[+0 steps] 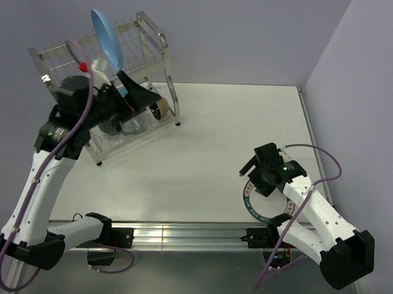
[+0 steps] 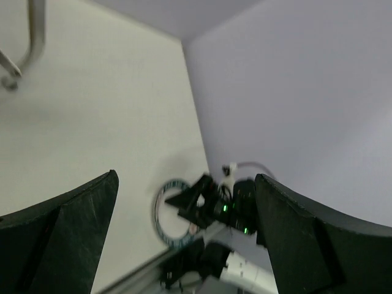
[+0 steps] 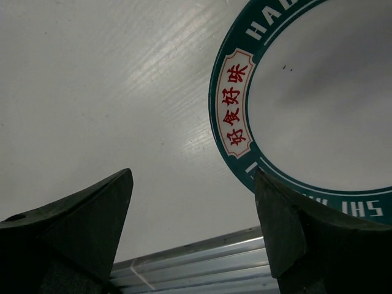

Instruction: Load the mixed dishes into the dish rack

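Note:
The dish rack (image 1: 145, 39) stands at the far left, and a light-blue plate (image 1: 107, 35) is upright in its upper tier. My left gripper (image 1: 145, 99) (image 2: 187, 177) hovers open and empty in front of the rack's lower shelf, where a tan-and-dark dish (image 1: 162, 109) is partly hidden. The white plate with dark lettered rim (image 1: 246, 199) (image 3: 318, 104) (image 2: 164, 222) lies flat near the table's front right edge. My right gripper (image 1: 251, 163) (image 3: 193, 173) is low over the plate's left rim, jaws open, with its right finger (image 3: 306, 233) over the rim and the left one over bare table.
A metal rail (image 3: 202, 263) runs along the table's near edge, just beside the plate. The table's right edge (image 1: 313, 144) meets the wall. One rack leg (image 2: 35, 30) shows in the left wrist view.

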Controlling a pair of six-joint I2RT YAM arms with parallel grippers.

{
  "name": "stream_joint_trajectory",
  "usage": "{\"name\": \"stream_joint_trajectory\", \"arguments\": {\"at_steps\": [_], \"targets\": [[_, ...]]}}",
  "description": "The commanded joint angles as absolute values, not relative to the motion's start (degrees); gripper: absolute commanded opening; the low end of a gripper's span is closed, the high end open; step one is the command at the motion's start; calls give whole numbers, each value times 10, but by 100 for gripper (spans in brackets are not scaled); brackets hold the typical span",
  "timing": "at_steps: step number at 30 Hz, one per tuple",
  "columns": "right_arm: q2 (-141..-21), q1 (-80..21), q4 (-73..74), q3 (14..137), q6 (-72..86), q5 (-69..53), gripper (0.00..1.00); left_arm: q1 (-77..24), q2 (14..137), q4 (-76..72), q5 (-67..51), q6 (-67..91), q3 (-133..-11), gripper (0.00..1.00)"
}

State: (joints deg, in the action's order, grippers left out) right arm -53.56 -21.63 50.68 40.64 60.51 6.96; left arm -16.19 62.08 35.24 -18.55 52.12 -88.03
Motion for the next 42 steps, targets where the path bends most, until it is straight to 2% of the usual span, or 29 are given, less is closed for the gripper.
{"name": "stream_joint_trajectory", "arguments": {"at_steps": [1,3,6,7,8,9,18,26,30,35,42], "targets": [[-539,-213,487,393,667,61,85,-226,632,392,-253,508,-853,99],[-538,-213,488,383,693,68,81,-250,633,392,-261,508,-849,99],[-522,-213,492,352,747,92,42,-257,642,412,-270,486,-869,99],[-520,-213,493,346,754,107,14,-256,644,432,-270,474,-876,99],[-519,-214,494,342,760,113,5,-256,645,437,-269,469,-881,99],[-526,-213,494,336,765,120,0,-257,645,440,-266,467,-888,99],[-647,-214,420,316,729,175,0,-257,635,428,-266,481,-873,99],[-786,-246,314,340,673,127,0,-257,621,434,-245,491,-854,99],[-859,-308,283,423,639,84,0,-256,622,438,-237,497,-862,99],[-895,-382,252,510,605,58,0,-258,635,442,-237,497,-876,99],[-914,-403,221,526,578,26,0,-267,649,427,-250,499,-866,99]]}}
